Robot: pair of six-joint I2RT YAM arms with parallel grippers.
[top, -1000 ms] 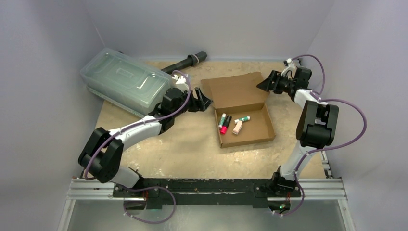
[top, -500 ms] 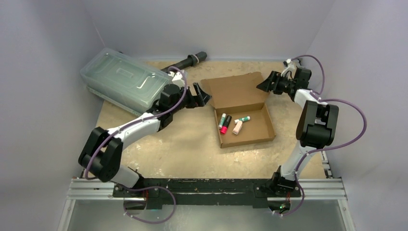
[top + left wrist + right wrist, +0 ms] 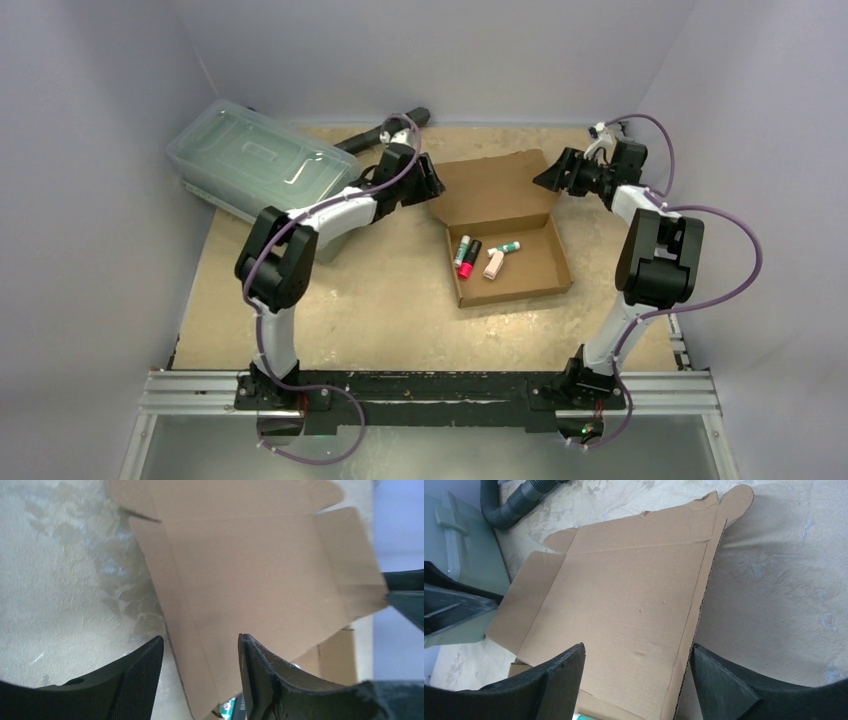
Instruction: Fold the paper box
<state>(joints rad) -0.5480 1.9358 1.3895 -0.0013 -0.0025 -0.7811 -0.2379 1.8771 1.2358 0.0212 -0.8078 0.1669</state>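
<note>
Mid-frame, your paper box (image 3: 528,272) holds small tubes (image 3: 481,256), lid lying open. The left end effector (image 3: 434,186) and right end effector (image 3: 546,178) gape, gripping nothing.

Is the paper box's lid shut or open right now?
Open. The paper box has its lid folded back beyond the far wall, and the small tubes inside lie uncovered in the top view.

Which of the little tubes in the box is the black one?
The black tube, second from the left in the paper box; the others are whitish or peach.
</note>
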